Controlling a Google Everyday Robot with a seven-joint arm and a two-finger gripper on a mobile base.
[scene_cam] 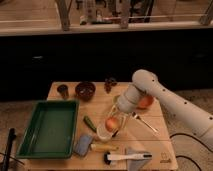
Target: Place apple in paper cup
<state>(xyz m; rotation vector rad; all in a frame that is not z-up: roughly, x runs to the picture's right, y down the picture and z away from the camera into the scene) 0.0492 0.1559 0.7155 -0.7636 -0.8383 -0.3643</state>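
one step looks left: the gripper [116,123], shut right by the apple [112,122] in the paper cup's mouth, seems done placing it, so next it likely must back away.

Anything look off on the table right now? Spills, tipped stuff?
Nothing spilled or tipped that I can see. Only oddity: the apple is at the mouth of the paper cup and looks nearly as wide as it, with the gripper right at the apple.
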